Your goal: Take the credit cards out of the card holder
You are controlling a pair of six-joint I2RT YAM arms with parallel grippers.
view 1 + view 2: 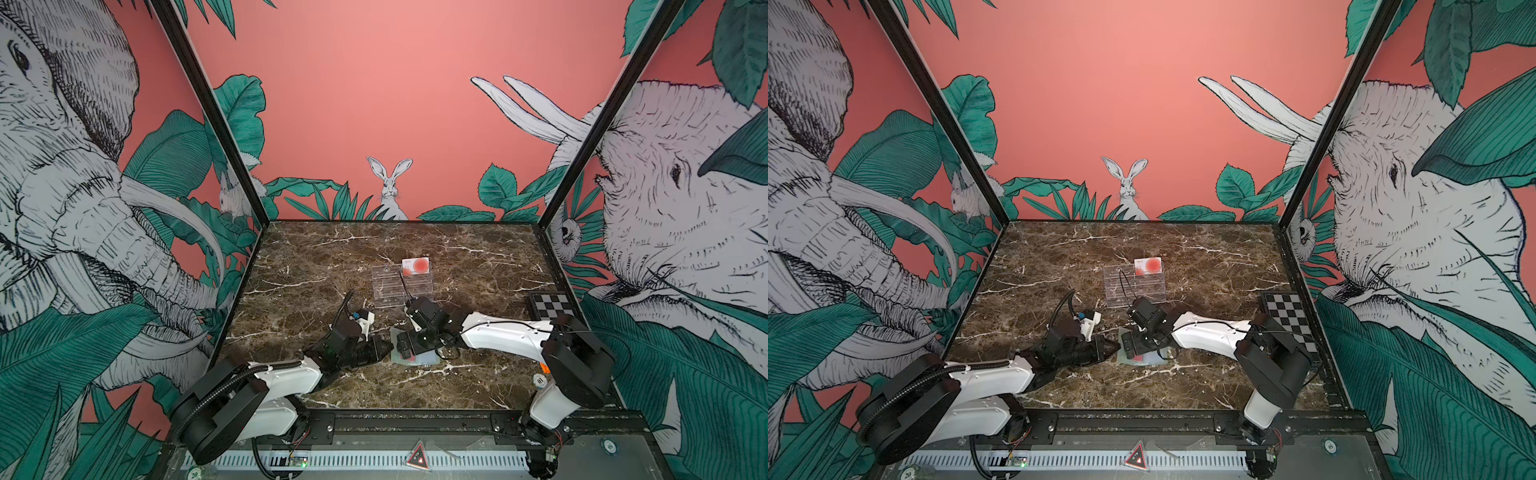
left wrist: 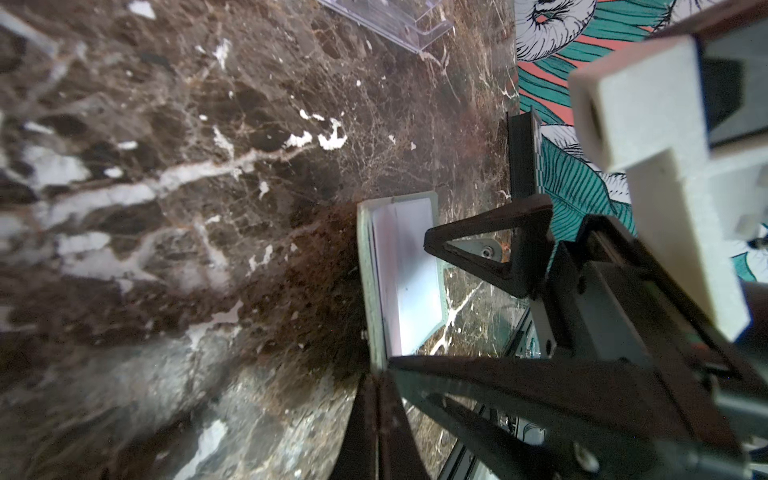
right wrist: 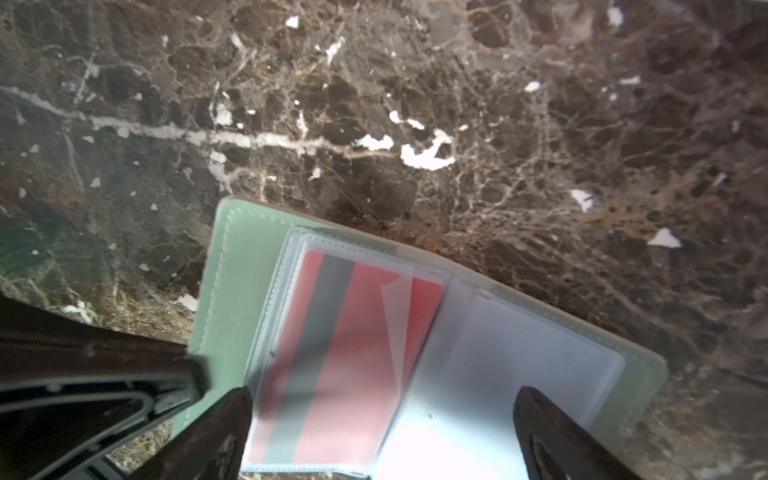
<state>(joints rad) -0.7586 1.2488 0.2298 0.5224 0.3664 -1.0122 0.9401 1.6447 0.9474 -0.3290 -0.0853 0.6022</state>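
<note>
Both arms were built of glossy white shells joined by black joint housings, each carried on a broad, rounded black motor drum. Along the white link of the left arm (image 1: pixel 286 376) a black corrugated conduit (image 1: pixel 286 364) was run and fastened with a white clip. Over the white shell of the right arm (image 1: pixel 503 334), which was dotted with small dark screws, a thin black cable (image 1: pixel 519 324) was laid. A white printed bracket (image 1: pixel 365 320) with a small blue part was mounted at the left wrist. The left gripper (image 2: pixel 376 380) and the right gripper (image 3: pixel 382 395) were fitted with matt black fingers, shaped as open triangular frames.
</note>
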